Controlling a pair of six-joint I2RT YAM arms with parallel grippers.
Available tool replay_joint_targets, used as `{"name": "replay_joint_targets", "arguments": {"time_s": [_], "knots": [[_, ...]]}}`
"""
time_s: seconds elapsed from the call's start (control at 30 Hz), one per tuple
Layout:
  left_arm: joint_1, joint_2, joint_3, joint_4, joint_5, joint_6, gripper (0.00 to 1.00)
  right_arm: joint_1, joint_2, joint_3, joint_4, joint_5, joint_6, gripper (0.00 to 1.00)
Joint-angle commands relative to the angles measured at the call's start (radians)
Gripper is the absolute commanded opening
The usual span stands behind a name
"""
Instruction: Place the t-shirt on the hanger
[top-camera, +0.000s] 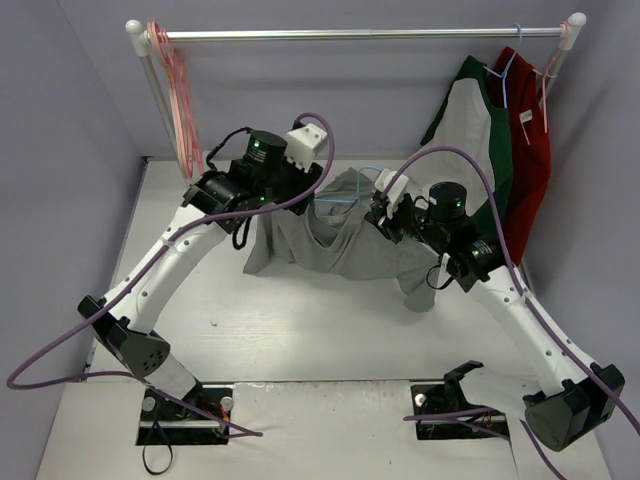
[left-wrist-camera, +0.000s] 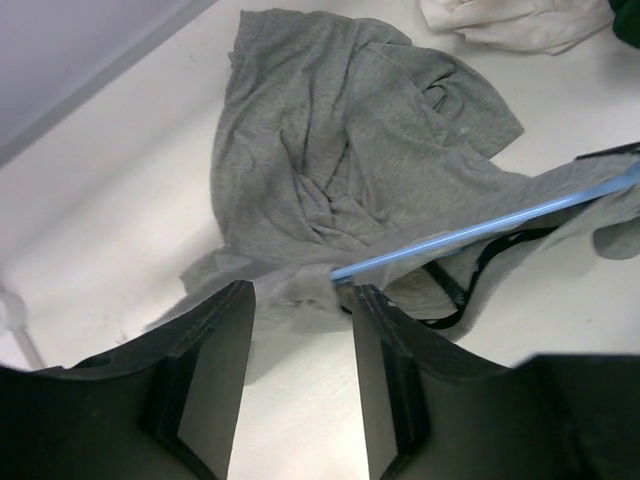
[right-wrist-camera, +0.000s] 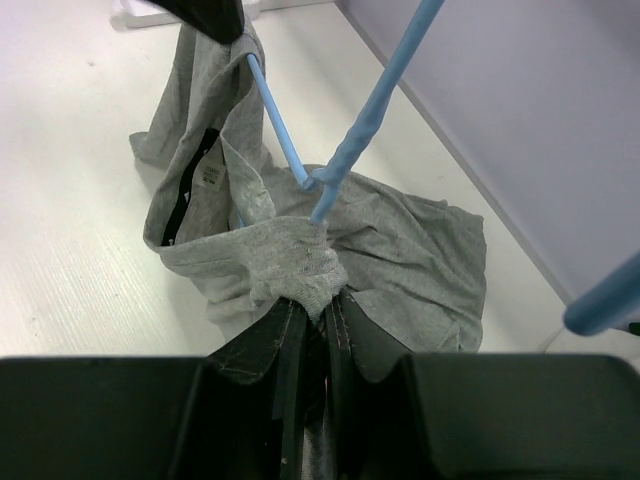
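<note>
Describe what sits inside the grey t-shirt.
The wire of the light-blue hanger runs in under the t-shirt; bare stretches of it show in both wrist views. How far its covered part reaches, the fabric hides.

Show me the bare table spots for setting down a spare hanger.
Widest: the table between the t-shirt and the arm bases. Narrow strip: left of the left arm. Crowded: mid-back around t-shirt and hanger, and under the hung garments.

Rail (top-camera: 370, 34) at back; pink hangers (top-camera: 178, 90) left; white/green shirt (top-camera: 470, 130), red garment (top-camera: 530, 150) hung rt.
</note>
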Motion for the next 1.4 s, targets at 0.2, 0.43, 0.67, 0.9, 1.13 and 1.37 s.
{"name": "replay_joint_targets", "arguments": {"time_s": [0.2,0.43,0.67,0.9,1.13,1.37], "knots": [[0.223,-0.067,0.032,-0.058,0.358,0.262,0.49,-0.042,-0.006,0.0,0.092,-0.117,0.015,0.0],[0.269,0.017,0.101,-0.275,0.594,0.498,0.58,-0.05,0.008,0.017,0.063,-0.16,0.006,0.0],[0.272,0.051,0.075,-0.26,0.619,0.57,0.58,-0.055,0.012,0.028,0.048,-0.187,0.002,0.0],[0.271,0.071,0.028,-0.211,0.619,0.605,0.58,-0.059,0.006,0.034,-0.001,-0.196,0.0,0.0],[0.271,0.075,-0.064,-0.15,0.674,0.621,0.58,-0.061,0.009,0.049,-0.015,-0.211,-0.004,0.0],[0.269,0.043,-0.193,-0.041,0.705,0.605,0.53,-0.061,0.015,0.066,-0.024,-0.229,-0.004,0.0]]}}
